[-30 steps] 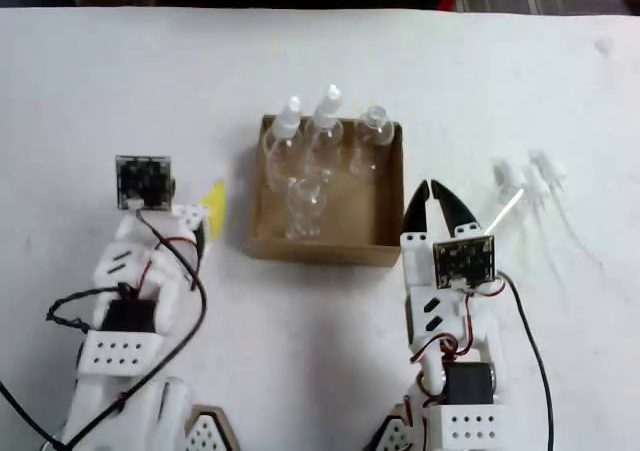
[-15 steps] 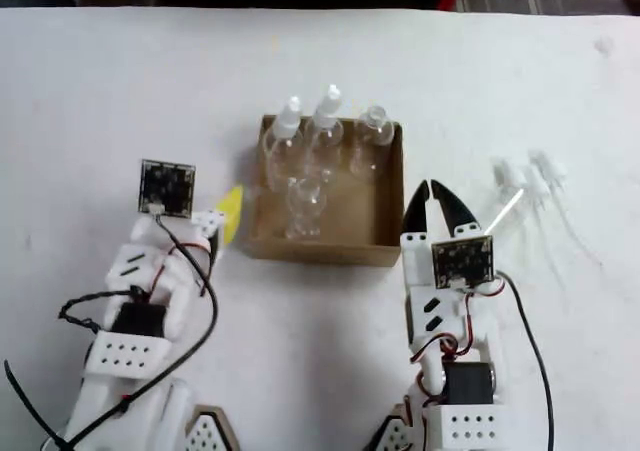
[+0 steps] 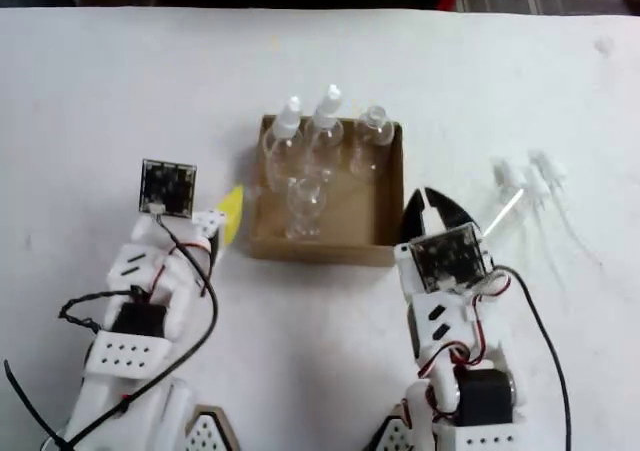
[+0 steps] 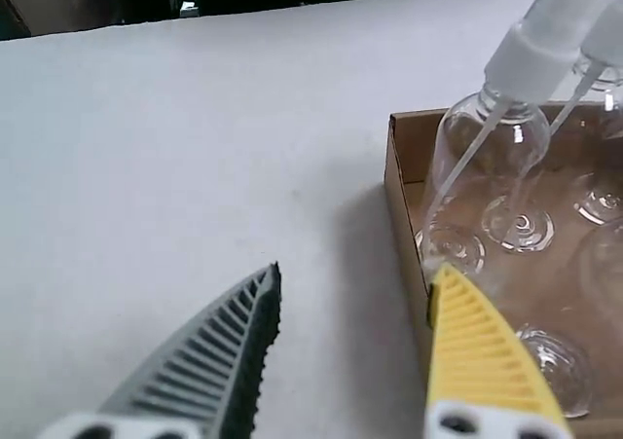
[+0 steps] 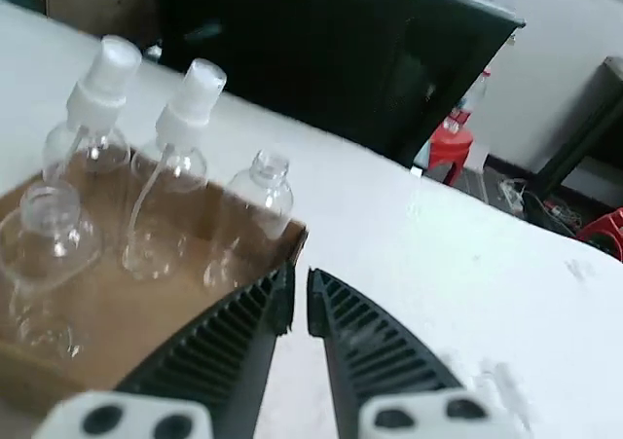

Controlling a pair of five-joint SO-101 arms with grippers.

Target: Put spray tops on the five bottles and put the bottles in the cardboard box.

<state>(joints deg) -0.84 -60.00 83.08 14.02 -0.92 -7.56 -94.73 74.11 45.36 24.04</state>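
Standing by, I see the left gripper spread empty at the cardboard box's 8 o'clock and the right gripper barely parted, empty, at 4. Inside stand two spray-topped bottles and two bare bottles. Loose spray tops lie at 3 o'clock, not yet fitted.

The tabletop is white. The box is plain brown cardboard. The bottles are clear, and two wear white spray tops. The loose tops are white too. The left gripper has one yellow and one grey ribbed finger. The right gripper is black and ribbed. The arms are white.
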